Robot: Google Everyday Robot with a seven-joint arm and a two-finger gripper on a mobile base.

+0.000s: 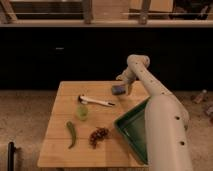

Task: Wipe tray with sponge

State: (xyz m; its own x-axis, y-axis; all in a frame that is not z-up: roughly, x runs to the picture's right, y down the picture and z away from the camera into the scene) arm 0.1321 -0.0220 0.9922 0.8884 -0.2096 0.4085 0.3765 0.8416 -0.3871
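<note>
The dark-green tray (131, 129) sits at the right front of the wooden table, partly hidden behind my white arm. The blue-grey sponge (119, 90) lies at the table's far edge, right of centre. My gripper (123, 80) hangs down from the wrist right over the sponge, at or just above its top. The arm reaches from the lower right up over the tray to the far edge.
On the wooden table (60, 145) lie a white-handled utensil (97, 101), a small light-green cup (82, 111), a green chilli pepper (71, 133) and a cluster of dark red berries (98, 135). A dark wall runs behind the table.
</note>
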